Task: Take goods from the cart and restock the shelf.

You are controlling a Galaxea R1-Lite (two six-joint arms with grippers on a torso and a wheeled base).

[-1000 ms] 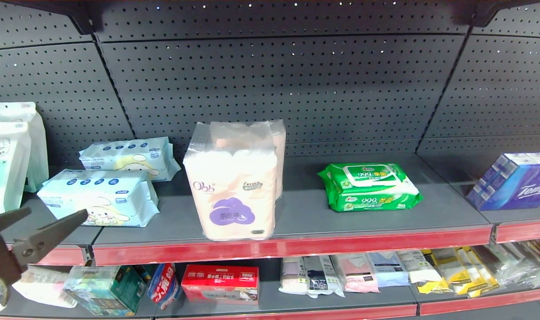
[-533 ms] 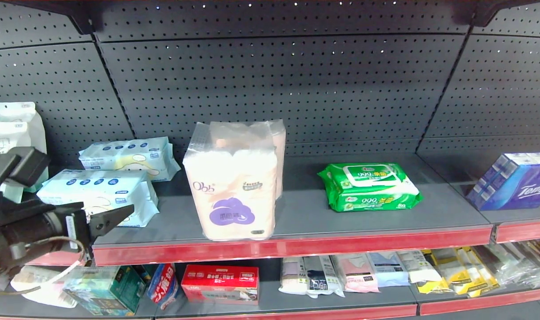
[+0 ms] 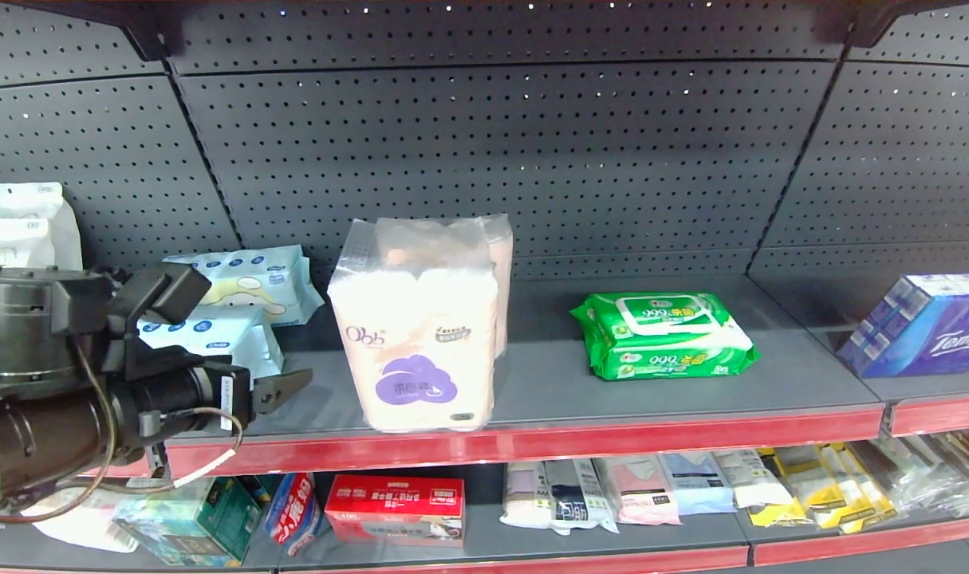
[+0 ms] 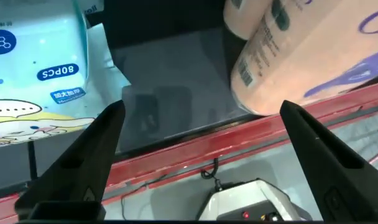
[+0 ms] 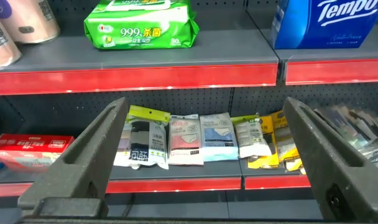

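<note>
My left gripper (image 3: 289, 387) is open and empty at the front edge of the grey shelf (image 3: 548, 383), between the light blue wipes packs (image 3: 241, 279) and the pink toilet roll pack (image 3: 420, 335). In the left wrist view its fingers (image 4: 108, 143) frame a bare patch of shelf, with a blue wipes pack (image 4: 33, 74) on one side and the pink pack (image 4: 301, 56) on the other. My right gripper (image 5: 206, 102) is open and empty, facing the lower shelf level (image 5: 176, 180) beneath a green wet wipes pack (image 5: 141, 25).
The green wipes pack (image 3: 663, 335) lies flat right of the centre. A blue tissue multipack (image 3: 923, 323) sits at the far right. White bags (image 3: 21, 227) stand at the far left. The lower shelf holds a red box (image 3: 395, 506) and several small packets (image 3: 675, 486).
My left arm has come down and pushed right and forward, from the lower left corner to the shelf's front edge beside the pink pack. The goods on the shelf have not moved.
</note>
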